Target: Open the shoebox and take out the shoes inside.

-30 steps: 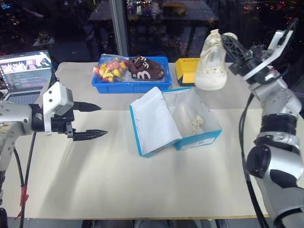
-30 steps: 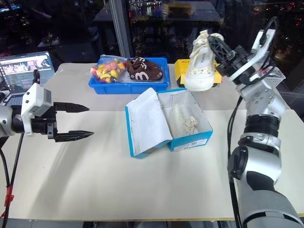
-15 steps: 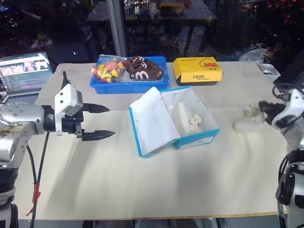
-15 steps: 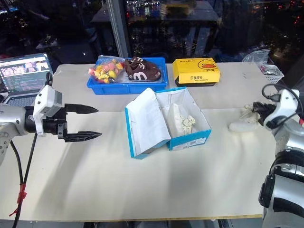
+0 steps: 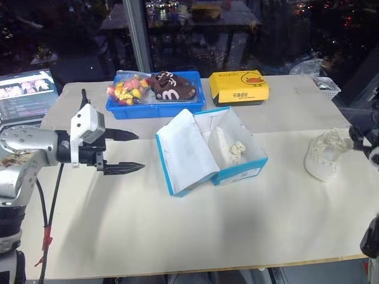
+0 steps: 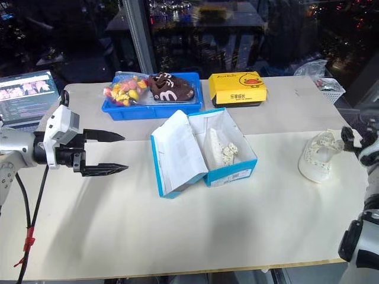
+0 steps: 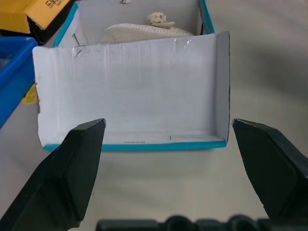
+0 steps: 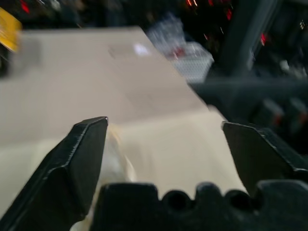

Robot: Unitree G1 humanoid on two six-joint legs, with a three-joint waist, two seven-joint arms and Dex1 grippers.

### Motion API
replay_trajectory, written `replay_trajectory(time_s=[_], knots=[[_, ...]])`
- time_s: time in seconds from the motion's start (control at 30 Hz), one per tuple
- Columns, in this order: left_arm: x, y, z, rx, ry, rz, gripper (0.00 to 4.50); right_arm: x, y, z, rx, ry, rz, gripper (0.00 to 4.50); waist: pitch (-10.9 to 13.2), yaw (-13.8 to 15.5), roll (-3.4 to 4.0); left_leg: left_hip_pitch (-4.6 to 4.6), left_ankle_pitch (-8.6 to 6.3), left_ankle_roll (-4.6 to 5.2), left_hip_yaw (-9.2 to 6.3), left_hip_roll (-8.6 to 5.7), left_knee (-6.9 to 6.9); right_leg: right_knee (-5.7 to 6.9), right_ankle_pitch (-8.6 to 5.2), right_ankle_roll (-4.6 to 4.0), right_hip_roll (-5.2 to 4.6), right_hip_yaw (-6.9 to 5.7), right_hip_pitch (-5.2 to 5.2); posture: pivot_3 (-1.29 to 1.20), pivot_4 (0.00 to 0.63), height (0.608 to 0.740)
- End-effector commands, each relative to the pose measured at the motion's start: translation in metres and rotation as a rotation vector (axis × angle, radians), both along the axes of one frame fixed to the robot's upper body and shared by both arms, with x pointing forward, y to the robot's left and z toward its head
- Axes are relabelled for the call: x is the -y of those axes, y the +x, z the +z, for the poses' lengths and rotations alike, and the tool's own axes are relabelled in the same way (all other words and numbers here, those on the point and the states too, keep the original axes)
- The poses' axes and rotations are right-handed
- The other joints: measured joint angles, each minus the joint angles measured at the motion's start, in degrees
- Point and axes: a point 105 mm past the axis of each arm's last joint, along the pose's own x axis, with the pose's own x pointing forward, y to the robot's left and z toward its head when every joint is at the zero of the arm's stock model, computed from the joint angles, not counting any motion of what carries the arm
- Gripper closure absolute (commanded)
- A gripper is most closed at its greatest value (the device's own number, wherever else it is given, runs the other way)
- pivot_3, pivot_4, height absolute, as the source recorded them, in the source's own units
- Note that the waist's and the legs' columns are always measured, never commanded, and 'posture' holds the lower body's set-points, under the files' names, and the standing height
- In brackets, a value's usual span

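At the table's far right edge, my right hand (image 6: 355,142) is spread wide, fingers apart in its wrist view, with one cream shoe (image 6: 317,157) just beside it; whether a finger touches the shoe I cannot tell. That shoe stands tipped up on the table (image 6: 177,236), long axis closer to upright than flat; which end is up I cannot make out. My left hand (image 5: 121,151) is also wide and empty, hovering left of the shoebox (image 5: 210,151) and pointing at its raised lid. The shoebox sits mid-table, lid swung open to its left, white inside showing. The second shoe (image 5: 228,145) lies inside, long axis roughly along the box's length. Judgement: opening done, one shoe out, one shoe left, so about two-thirds through.
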Motion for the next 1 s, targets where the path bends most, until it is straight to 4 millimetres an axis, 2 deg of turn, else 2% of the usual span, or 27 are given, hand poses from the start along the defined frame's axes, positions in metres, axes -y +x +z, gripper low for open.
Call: replay_trajectory(time_s=[0.03,0.1,0.17,0.33,0.5,0.6,0.67,0.83,1.0], knots=[[-0.001,-0.001,0.009,0.04,0.0,-0.004,0.0,-0.119,0.008,0.035,-0.02,-0.15,0.527,0.06,0.0,-0.1,0.0,0.04,0.0,0.0,0.0,0.05,-0.01,0.01,0.0,0.01,0.07,0.03,0.01,0.0,0.15,0.74],[0.0,0.0,0.009,0.039,0.0,-0.003,0.0,-0.167,-0.003,0.023,-0.113,-0.199,0.742,0.06,0.0,0.3,0.0,0.05,-0.01,0.01,-0.01,0.12,-0.04,0.05,0.0,0.01,0.13,0.02,0.0,0.0,0.15,0.74],[0.0,0.0,0.009,0.039,0.0,-0.003,0.0,-0.199,-0.01,0.013,-0.182,-0.212,0.873,0.06,0.0,1.0,0.0,-0.02,-0.01,0.01,-0.05,0.13,-0.04,0.06,0.0,-0.01,0.13,-0.06,-0.04,0.0,0.15,0.74],[-0.001,-0.002,0.006,0.041,0.003,0.007,0.0,-0.257,-0.018,-0.002,-0.295,-0.251,1.079,0.06,0.0,3.1,-0.01,-0.37,-0.02,0.01,-0.05,-0.02,0.23,-0.03,0.13,-0.09,-0.05,-0.13,-0.16,0.0,0.15,0.74],[-0.002,-0.003,0.003,0.043,0.003,0.02,0.0,-0.278,-0.007,-0.007,-0.385,-0.23,1.097,0.06,0.0,3.5,-0.02,-0.4,-0.02,0.01,-0.05,0.01,0.24,-0.05,0.18,-0.14,-0.04,-0.16,-0.2,0.0,0.15,0.74],[-0.001,-0.004,-0.001,0.045,-0.001,0.031,0.0,-0.276,0.003,-0.019,-0.449,-0.296,1.05,0.06,0.0,3.4,-0.06,-0.39,-0.02,0.01,-0.05,0.01,0.24,-0.06,0.19,-0.16,-0.04,-0.16,-0.2,0.0,0.15,0.74],[-0.001,-0.006,-0.004,0.043,-0.012,0.04,0.0,-0.273,0.009,-0.018,-0.459,-0.293,1.019,0.06,0.0,3.4,-0.06,-0.39,-0.02,0.01,-0.06,0.02,0.23,-0.06,0.19,-0.16,-0.04,-0.18,-0.2,0.0,0.15,0.74],[-0.002,-0.012,-0.013,0.037,-0.018,0.07,0.0,-0.272,0.027,0.008,-0.459,-0.165,0.872,0.06,0.0,2.8,-0.07,-0.39,-0.02,0.01,-0.04,0.02,0.23,-0.02,0.21,-0.19,-0.04,-0.15,-0.25,0.0,0.15,0.74],[-0.003,-0.015,-0.02,0.032,-0.021,0.09,0.0,-0.287,0.022,0.033,-0.572,0.003,0.804,0.06,0.0,2.9,-0.07,-0.39,-0.02,0.01,-0.06,0.07,0.11,0.06,0.23,-0.24,0.0,-0.14,-0.35,0.0,0.15,0.74]])
